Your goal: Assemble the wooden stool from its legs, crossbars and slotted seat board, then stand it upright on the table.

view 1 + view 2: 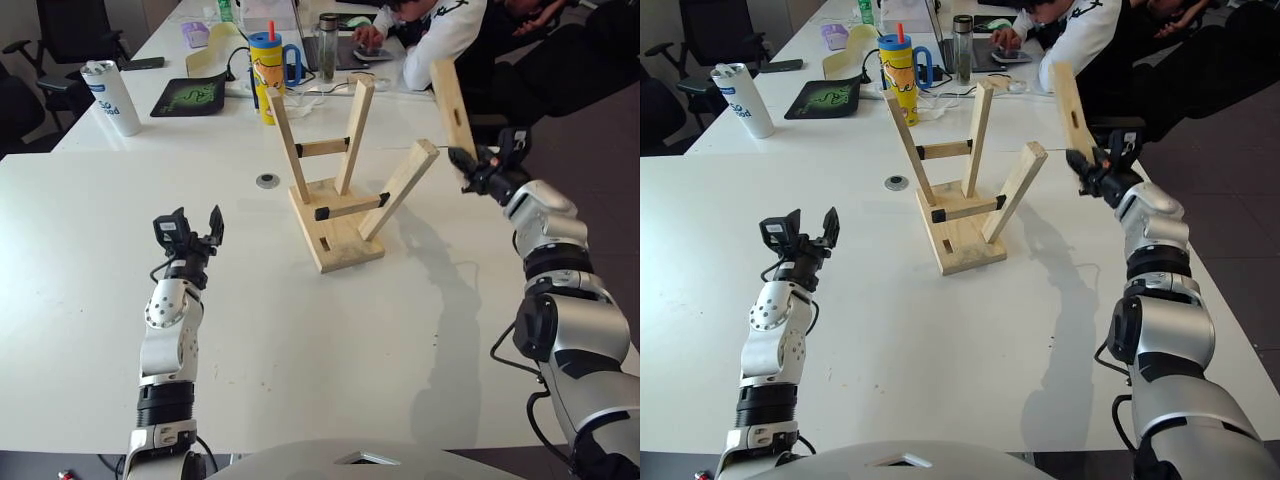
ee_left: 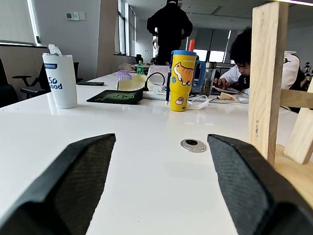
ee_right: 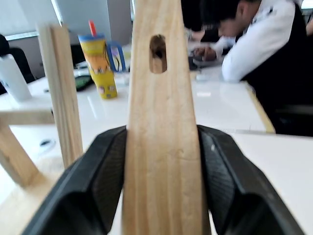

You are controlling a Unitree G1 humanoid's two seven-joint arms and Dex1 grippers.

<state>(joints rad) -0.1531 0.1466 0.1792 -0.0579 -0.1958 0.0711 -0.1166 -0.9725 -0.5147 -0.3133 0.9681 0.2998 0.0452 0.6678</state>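
Observation:
The partly built stool lies upside down mid-table: its slotted seat board [image 1: 335, 238] flat on the white table [image 1: 300, 360], three legs [image 1: 354, 135] pointing up, joined by crossbars [image 1: 323, 148]. My right gripper [image 1: 470, 165] is shut on a loose wooden leg [image 1: 452, 105], held upright in the air right of the stool; a slot hole shows about midway along this leg [image 3: 157, 47]. My left gripper [image 1: 190, 230] stands open and empty over the table, left of the stool, and its fingers [image 2: 73, 181] frame the table top.
A round grommet [image 1: 267, 181] sits in the table left of the stool. Farther back stand a yellow tumbler [image 1: 265, 75], a white cup [image 1: 110, 97], a dark mat [image 1: 192, 95] and a bottle [image 1: 327, 45]. A seated person works at the back right.

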